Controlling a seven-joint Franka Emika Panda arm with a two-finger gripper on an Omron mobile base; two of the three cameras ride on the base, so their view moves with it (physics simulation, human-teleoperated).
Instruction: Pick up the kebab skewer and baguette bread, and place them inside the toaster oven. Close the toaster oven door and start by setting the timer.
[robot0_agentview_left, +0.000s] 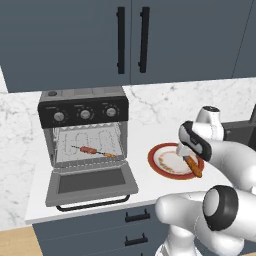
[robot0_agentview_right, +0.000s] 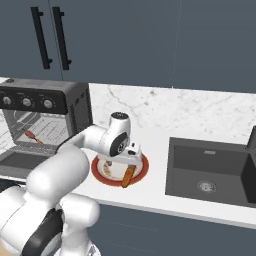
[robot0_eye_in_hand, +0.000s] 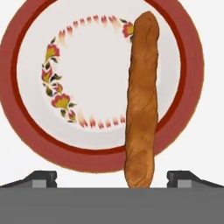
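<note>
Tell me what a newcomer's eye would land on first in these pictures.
The red-rimmed flowered plate on the white counter, with the baguette bread lying across its right side, one end past the rim in the hand view. The gripper hangs right above that loaf, finger tips spread to either side. To the left, the toaster oven stands with its door dropped open and the kebab skewer on its rack.

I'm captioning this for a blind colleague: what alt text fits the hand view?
A long orange-brown baguette loaf lies on the right side of a round white plate with a red rim and floral ring, its near end overhanging the rim toward the camera. The claw has its two dark fingertips spread wide either side of that end.
</note>
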